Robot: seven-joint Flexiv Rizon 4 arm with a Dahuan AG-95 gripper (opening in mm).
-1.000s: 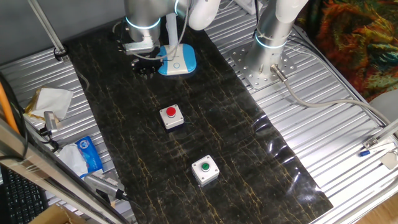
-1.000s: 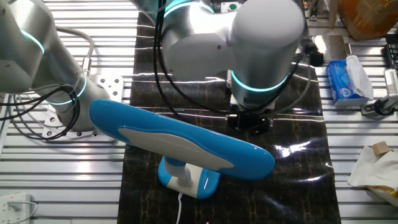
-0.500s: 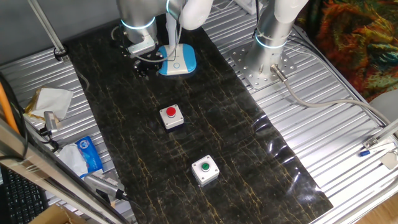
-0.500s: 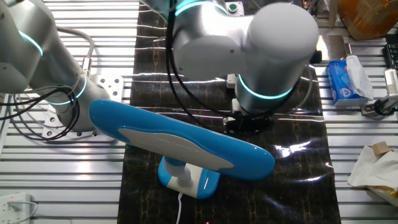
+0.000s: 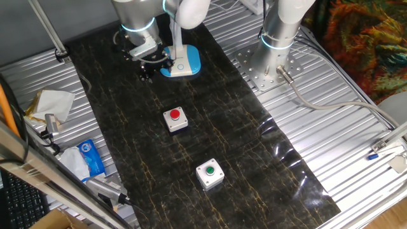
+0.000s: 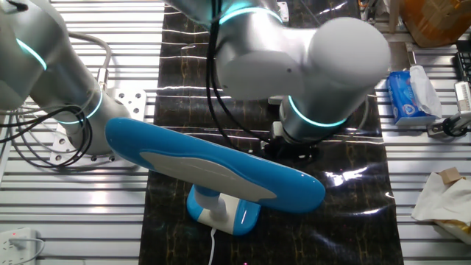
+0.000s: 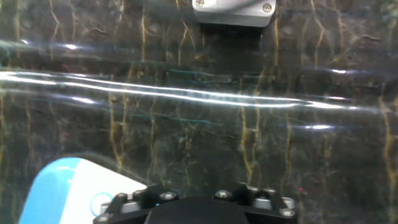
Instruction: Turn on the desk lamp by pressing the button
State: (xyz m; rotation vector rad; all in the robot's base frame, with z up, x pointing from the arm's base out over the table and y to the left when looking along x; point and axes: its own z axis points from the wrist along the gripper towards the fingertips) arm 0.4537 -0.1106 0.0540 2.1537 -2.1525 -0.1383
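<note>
Hand view shows the light-blue-and-white desk lamp [image 7: 68,190] base at lower left, its tiny ringed button [image 7: 101,203] just beside the black gripper [image 5: 151,65] on the dark marbled bench [image 5: 210,127]; jaws' state unclear.

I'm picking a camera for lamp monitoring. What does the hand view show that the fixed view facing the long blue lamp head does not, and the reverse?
Only the hand view shows the tiny ring-outlined button on the lamp base, and a grey box edge at the top. Only that fixed view shows the long blue-and-white lamp head, blue tissue pack and silver robot arm. Both show the dark marbled mat and the light-blue lamp base.
</note>
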